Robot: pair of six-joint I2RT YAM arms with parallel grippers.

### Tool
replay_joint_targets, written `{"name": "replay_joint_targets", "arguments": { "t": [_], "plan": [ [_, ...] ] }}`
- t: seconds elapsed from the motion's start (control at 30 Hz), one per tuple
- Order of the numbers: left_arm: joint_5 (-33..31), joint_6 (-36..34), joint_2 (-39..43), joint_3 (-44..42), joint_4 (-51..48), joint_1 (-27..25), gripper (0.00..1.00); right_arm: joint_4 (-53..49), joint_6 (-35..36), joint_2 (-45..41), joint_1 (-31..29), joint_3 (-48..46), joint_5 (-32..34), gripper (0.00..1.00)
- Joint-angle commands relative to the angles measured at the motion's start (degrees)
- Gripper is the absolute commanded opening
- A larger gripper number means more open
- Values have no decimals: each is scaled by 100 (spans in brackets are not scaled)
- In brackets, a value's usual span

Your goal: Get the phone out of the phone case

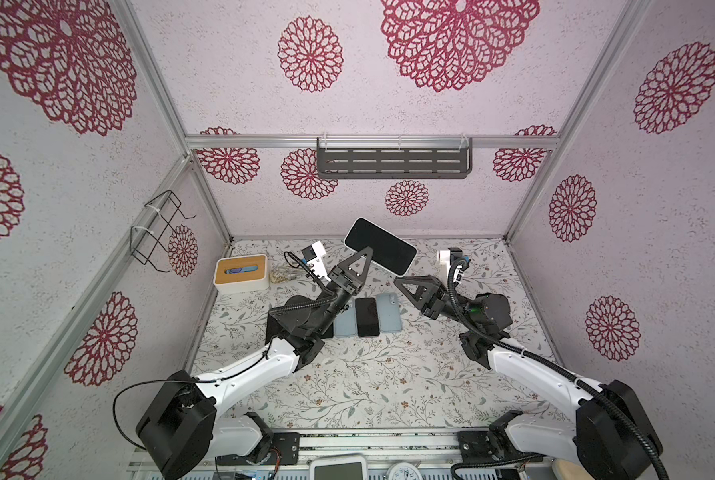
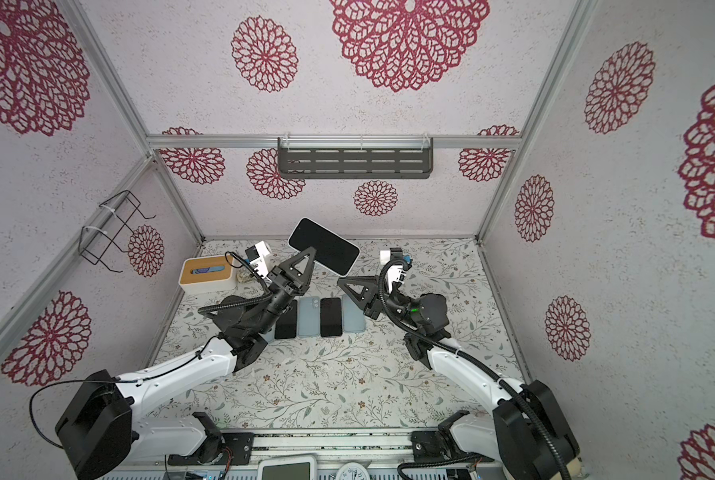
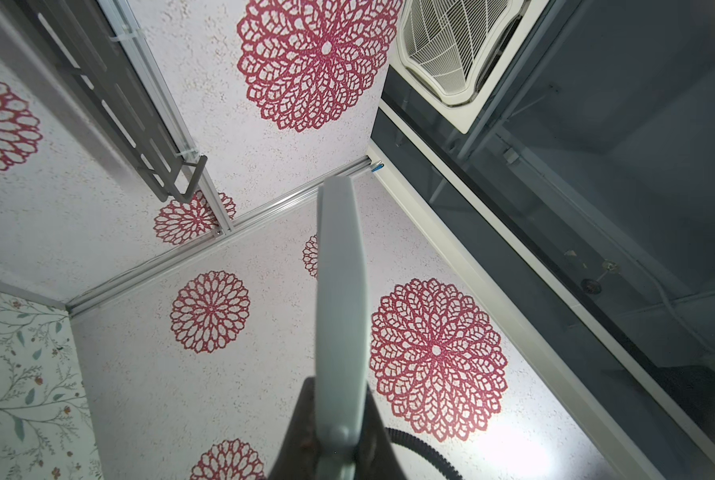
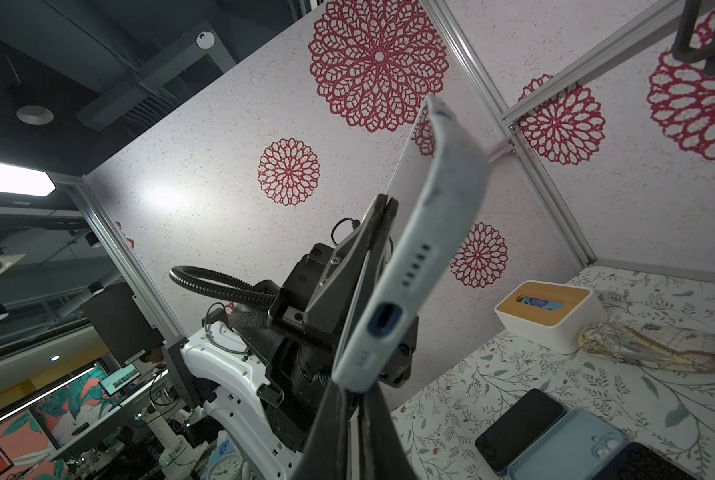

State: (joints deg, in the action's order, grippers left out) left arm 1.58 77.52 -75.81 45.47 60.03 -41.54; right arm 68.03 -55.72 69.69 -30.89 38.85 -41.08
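Pale grey phone case point(image 4: 447, 195) sits snugly around its dark-screened phone point(image 1: 384, 244).

We see crimson rosettes point(image 1: 310, 54) on speckled white walls point(image 1: 231, 83), grey-green leafy sprigs across the tabletop point(image 1: 368, 386) at lower centre, a pale blue-grey phone case point(image 4: 443, 199), a black-screened phone point(image 1: 380, 246).

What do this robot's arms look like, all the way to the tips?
The left arm and right arm have white shells with black joints and ribbed black hoses. A thin black cable loops at the left base. The left end effector and right end effector have black, triangular, open-framed fingers.
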Motion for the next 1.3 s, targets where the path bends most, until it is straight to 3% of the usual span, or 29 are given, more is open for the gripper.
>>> {"name": "replay_joint_targets", "arguments": {
  "t": [0.0, 0.13, 0.27, 0.3, 0.37, 0.4, 0.5, 0.6, 0.83, 1.27],
  "plan": [
    [499, 293, -30, 363, -21, -136, 0, -128, 783, -134, 66, 154, 38, 0],
    [708, 378, 87, 573, -714, -168, 0, -1387, 1910, -443, 92, 296, 233, 0],
    [510, 184, 456, 374, -999, -91, 0, -1512, 2065, -616, 203, 267, -58, 0],
    [521, 153, 523, 342, -1003, -41, 0, -1255, 1964, -727, 206, -2, -29, 12],
    [479, -4, 617, 331, -978, -12, 0, -750, 1665, -895, 206, -446, 85, 45],
    [474, -114, 610, 367, -990, -12, 0, -487, 1433, -954, 202, -629, 137, 56],
    [551, -246, 362, 399, -386, -4, 0, 268, 855, -1023, 151, -986, 471, 69],
    [681, -111, -40, 542, 270, 14, 0, 535, 525, -1019, 138, -1063, 851, 73],
    [659, -48, -409, 744, 442, -46, 0, 835, 283, -921, 46, -967, 1222, 80],
    [496, -127, -255, 511, 411, -99, 0, 1265, -56, -496, 21, -806, 1191, 79]
  ]
}}
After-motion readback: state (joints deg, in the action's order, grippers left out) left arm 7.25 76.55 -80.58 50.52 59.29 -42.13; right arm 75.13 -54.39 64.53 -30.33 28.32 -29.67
